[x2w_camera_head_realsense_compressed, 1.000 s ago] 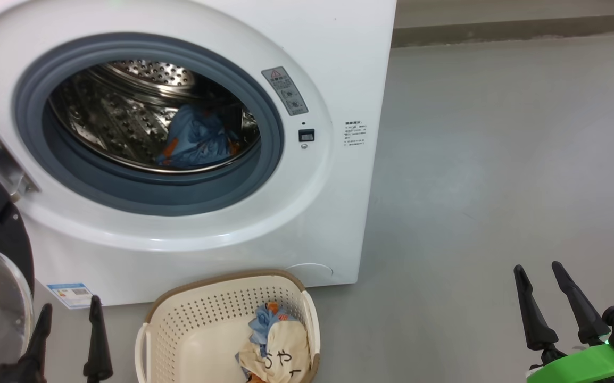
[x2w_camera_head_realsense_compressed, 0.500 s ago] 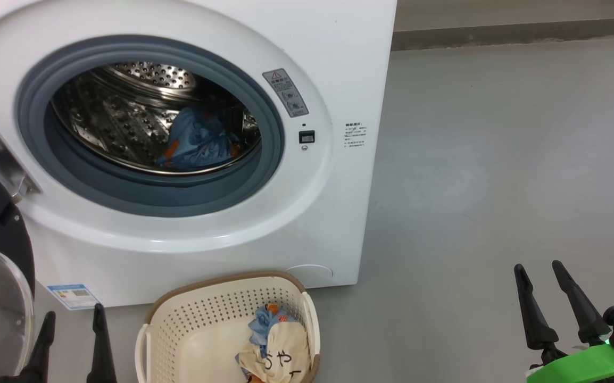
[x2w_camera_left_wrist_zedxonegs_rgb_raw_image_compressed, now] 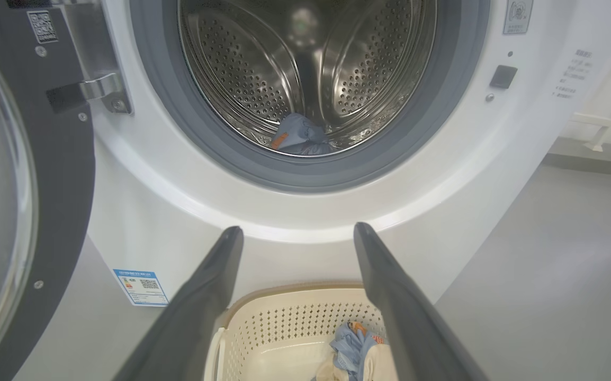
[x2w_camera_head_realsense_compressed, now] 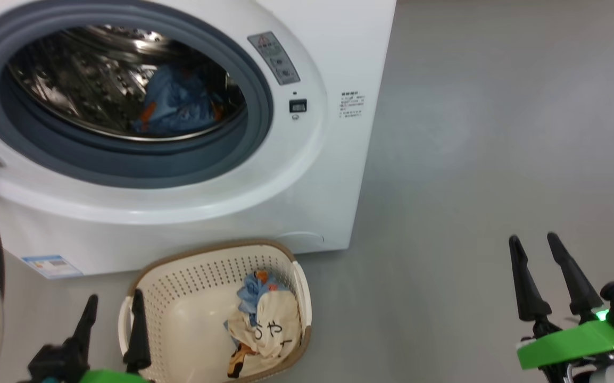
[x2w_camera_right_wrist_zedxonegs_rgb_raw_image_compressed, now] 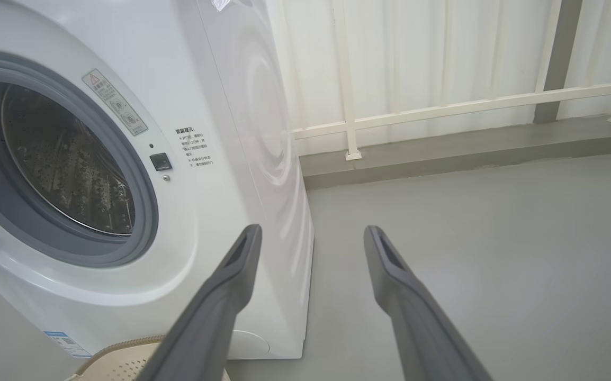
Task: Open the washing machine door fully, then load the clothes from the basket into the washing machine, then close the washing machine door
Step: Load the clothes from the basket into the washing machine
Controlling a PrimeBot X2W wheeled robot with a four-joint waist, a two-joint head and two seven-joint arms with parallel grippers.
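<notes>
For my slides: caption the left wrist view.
Open left pincer near cream perforated basket, facing white washing machine holding blue cloth.

White washing machine (x2w_camera_head_realsense_compressed: 333, 48); cream, brown-rimmed basket (x2w_camera_head_realsense_compressed: 179, 298).

Smooth grey floor (x2w_camera_right_wrist_zedxonegs_rgb_raw_image_compressed: 496, 254) meets a white panelled wall (x2w_camera_right_wrist_zedxonegs_rgb_raw_image_compressed: 443, 53) behind a white railing (x2w_camera_right_wrist_zedxonegs_rgb_raw_image_compressed: 459, 108).

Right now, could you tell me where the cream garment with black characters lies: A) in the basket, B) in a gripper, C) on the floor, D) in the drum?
A: the cream garment lies in the basket, toward its right side, beside a blue piece.
</notes>
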